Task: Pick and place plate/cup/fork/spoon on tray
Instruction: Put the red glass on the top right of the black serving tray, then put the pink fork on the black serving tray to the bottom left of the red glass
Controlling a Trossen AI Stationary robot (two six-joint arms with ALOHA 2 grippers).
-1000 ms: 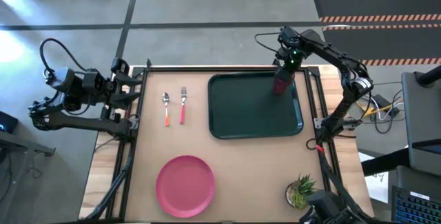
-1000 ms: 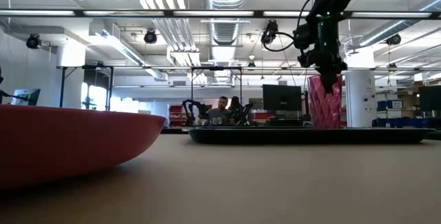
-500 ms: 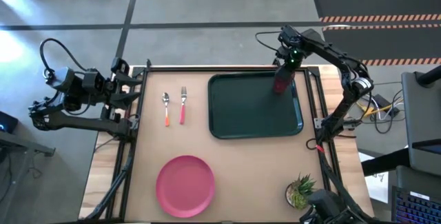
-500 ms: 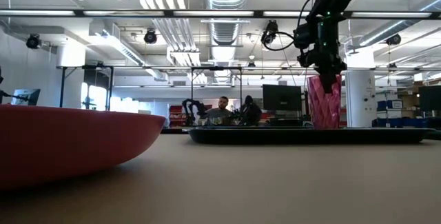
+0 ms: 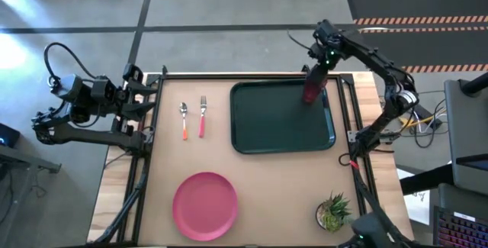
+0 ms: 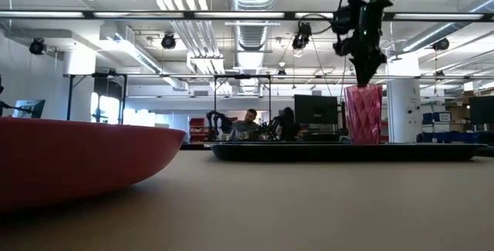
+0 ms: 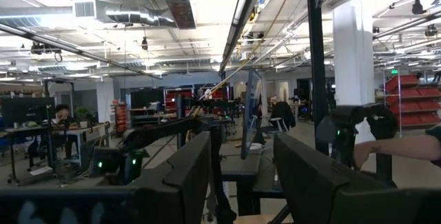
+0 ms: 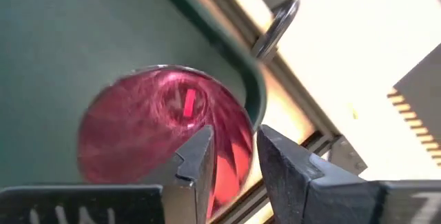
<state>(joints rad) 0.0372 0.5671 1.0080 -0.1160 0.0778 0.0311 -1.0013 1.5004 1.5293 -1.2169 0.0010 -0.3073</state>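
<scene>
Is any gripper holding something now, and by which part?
Nothing is held. The right gripper is open just above the cup, which stands on the tray; the left gripper is empty.

Cup translucent dark red; tray dark green; plate pink-red; spoon handle orange; fork handle pink-red.

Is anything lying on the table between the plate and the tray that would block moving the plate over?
Nothing visible does. The plate sits on bare tabletop, apart from the tray; the spoon and fork lie off to the side.
</scene>
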